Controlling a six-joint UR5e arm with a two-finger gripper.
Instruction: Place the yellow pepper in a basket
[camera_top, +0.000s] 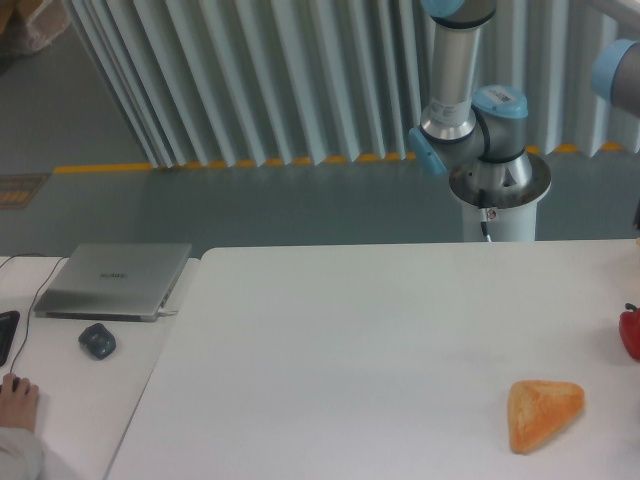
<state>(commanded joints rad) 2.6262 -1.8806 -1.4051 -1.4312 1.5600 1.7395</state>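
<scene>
The yellow pepper is out of view, and no basket shows either. Only the arm's base and lower links (470, 120) are visible behind the white table (350, 330); the gripper itself is outside the frame. A second blue joint (617, 70) of the arm shows at the top right edge.
An orange triangular bread-like wedge (543, 412) lies on the table at the front right. A red pepper (631, 332) is cut off by the right edge. On the side desk at left sit a closed laptop (113, 280), a mouse (97, 340) and a person's hand (18, 400).
</scene>
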